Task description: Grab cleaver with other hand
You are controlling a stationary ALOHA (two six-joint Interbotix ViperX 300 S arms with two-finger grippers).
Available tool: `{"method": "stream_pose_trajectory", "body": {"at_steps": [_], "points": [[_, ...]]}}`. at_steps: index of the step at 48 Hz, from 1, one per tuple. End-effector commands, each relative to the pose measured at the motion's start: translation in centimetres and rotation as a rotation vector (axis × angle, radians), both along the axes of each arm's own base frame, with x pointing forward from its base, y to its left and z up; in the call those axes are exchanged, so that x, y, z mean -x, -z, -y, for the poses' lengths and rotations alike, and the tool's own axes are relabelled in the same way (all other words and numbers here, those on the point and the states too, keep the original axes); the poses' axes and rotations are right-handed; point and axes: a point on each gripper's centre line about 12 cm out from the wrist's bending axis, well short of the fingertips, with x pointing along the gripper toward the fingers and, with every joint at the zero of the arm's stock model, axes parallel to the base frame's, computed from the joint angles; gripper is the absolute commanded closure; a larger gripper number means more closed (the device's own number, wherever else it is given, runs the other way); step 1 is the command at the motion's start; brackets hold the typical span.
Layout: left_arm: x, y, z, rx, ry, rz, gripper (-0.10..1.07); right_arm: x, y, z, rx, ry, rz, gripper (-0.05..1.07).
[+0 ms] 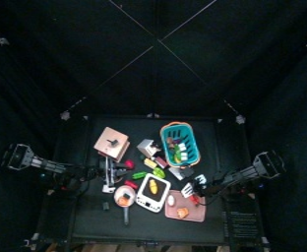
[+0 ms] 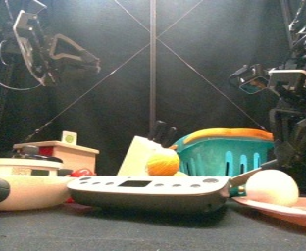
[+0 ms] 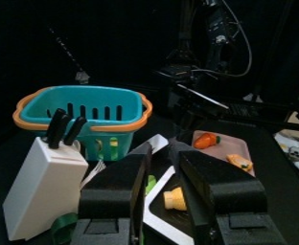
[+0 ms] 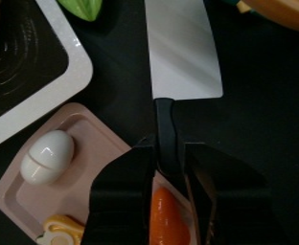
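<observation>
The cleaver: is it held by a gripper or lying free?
Held. In the right wrist view the right gripper is closed on the handle of the cleaver.

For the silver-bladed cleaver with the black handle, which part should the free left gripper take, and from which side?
The right gripper is clamped on the black handle of the silver-bladed cleaver, near the handle's rear end. The broad flat blade juts out bare beyond the jaws. The left gripper, open, would probably best pinch the blade's flat faces near its blunt back edge, coming in from the blade end, opposite the right gripper.
</observation>
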Motion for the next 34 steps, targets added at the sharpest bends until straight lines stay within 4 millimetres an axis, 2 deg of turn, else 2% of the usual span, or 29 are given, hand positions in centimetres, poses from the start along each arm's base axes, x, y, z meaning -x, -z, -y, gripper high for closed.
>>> {"method": "stream_pose_trajectory", "body": {"at_steps": [1,12,19,27,34], "points": [[-0.2,-0.3,0.5,-0.037,0.037,0.000,0.31,-0.4,-2.0,-1.4,-0.044,-0.032,0.065,0.44],[-0.6,0.1,3.2,-0.292,0.257,-0.045,0.31,0.0,-5.1,-4.4,-0.114,-0.131,0.167,0.44],[-1.2,0.2,4.9,-0.463,0.384,-0.033,0.30,0.2,-6.5,-5.4,-0.161,-0.187,0.241,0.44],[-3.1,0.1,6.0,-0.600,0.454,-0.026,0.30,-0.5,-8.1,-6.4,-0.217,-0.313,0.391,0.44],[-5.1,-0.2,6.0,-0.697,0.443,-0.020,0.30,-1.4,-9.5,-6.6,-0.227,-0.428,0.524,0.44]]}}
